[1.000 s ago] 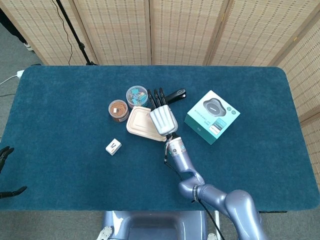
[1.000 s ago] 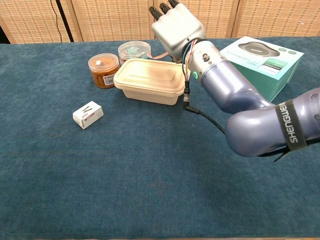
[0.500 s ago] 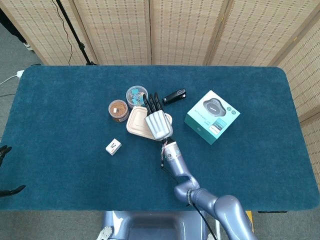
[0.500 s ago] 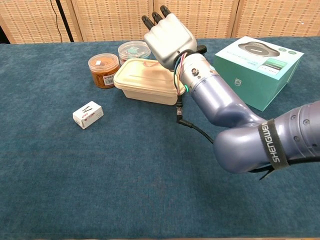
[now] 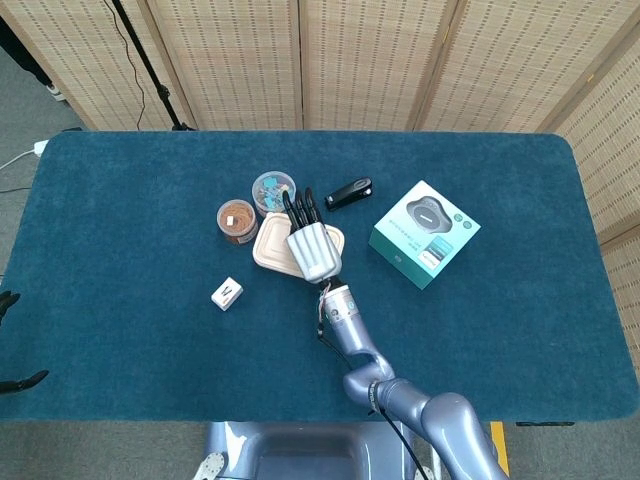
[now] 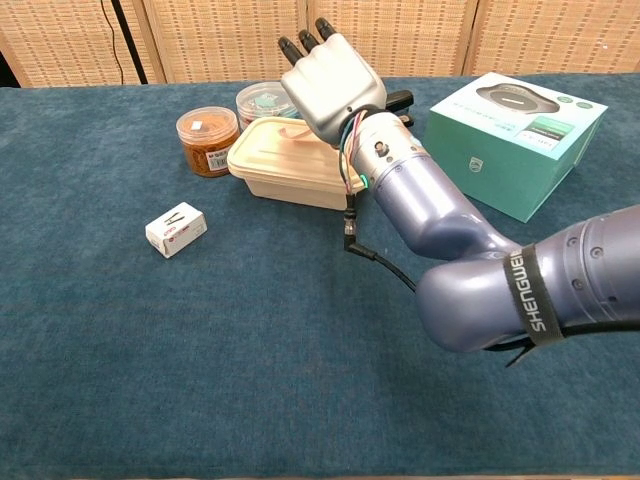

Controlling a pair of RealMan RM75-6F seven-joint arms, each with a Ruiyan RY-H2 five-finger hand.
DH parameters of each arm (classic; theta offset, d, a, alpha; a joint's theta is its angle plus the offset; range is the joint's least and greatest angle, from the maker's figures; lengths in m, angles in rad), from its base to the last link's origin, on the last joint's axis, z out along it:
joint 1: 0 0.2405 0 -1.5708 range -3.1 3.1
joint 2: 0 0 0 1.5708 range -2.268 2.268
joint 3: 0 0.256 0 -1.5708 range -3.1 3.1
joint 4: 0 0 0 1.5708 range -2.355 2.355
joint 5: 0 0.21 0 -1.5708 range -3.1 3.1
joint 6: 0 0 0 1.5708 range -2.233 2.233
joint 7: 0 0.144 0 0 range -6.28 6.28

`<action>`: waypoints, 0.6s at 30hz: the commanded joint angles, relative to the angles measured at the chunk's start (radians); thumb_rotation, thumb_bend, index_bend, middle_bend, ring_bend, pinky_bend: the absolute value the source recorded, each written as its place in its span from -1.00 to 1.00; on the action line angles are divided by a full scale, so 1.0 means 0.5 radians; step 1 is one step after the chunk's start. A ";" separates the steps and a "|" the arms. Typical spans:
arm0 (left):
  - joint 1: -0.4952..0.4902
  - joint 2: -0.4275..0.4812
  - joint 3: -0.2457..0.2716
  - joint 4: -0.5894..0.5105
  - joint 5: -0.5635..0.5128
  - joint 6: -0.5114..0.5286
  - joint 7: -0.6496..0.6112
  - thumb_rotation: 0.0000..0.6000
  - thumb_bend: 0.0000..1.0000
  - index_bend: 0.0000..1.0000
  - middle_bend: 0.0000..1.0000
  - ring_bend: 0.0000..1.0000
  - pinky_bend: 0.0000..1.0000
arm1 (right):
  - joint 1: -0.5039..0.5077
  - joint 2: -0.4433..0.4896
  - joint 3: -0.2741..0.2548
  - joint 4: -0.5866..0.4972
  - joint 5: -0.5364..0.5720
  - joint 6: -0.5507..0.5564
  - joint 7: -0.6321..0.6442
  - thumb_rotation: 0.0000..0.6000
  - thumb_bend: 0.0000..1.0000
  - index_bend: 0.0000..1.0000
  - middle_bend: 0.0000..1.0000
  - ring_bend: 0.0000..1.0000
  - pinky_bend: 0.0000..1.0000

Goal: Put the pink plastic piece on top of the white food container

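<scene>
The white food container stands closed at mid table, also seen from the head view. My right hand hovers over its right half, back up, fingers stretched toward the far side. A pale pink plastic piece pokes out from under the palm, just above the lid; the hand appears to hold it from below. The grip itself is hidden. Only dark fingertips of my left hand show at the left frame edge, spread apart with nothing between them.
Behind the container stand an orange spice jar and a jar of coloured bits. A black tool lies behind the hand. A teal product box sits to the right, a small white box to the front left.
My right hand has shifted left and slightly nearer, from the container's right end to over its lid, with the pink piece under the palm. The left hand stays at the edge.
</scene>
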 commanded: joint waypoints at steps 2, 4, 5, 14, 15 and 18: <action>0.002 0.001 0.000 0.002 0.003 0.003 -0.005 1.00 -1.00 -1.00 -1.00 -1.00 -1.00 | -0.005 0.000 0.002 -0.012 0.011 0.004 0.036 1.00 0.12 -0.37 -1.00 -1.00 -1.00; 0.003 0.002 0.002 0.001 0.007 0.004 -0.005 1.00 -1.00 -1.00 -1.00 -1.00 -1.00 | -0.005 0.000 0.003 -0.010 0.010 0.015 0.042 1.00 0.12 -0.42 -1.00 -1.00 -1.00; 0.003 0.002 0.002 0.000 0.009 0.005 -0.004 1.00 -1.00 -1.00 -1.00 -1.00 -1.00 | -0.005 0.000 0.005 -0.011 0.008 0.021 0.046 1.00 0.12 -0.44 -1.00 -1.00 -1.00; 0.015 -0.004 0.009 -0.002 0.029 0.026 0.007 1.00 -1.00 -1.00 -1.00 -1.00 -1.00 | -0.048 0.081 -0.020 -0.144 -0.061 0.162 0.044 1.00 0.12 -0.58 -1.00 -1.00 -1.00; 0.016 -0.004 0.011 -0.003 0.032 0.028 0.009 1.00 -1.00 -1.00 -1.00 -1.00 -1.00 | -0.055 0.099 -0.021 -0.170 -0.067 0.179 0.038 1.00 0.12 -0.60 -1.00 -1.00 -1.00; 0.022 -0.006 0.016 -0.003 0.049 0.042 0.010 1.00 -1.00 -1.00 -1.00 -1.00 -1.00 | -0.081 0.181 -0.022 -0.276 -0.090 0.237 -0.003 1.00 0.12 -0.63 -1.00 -1.00 -1.00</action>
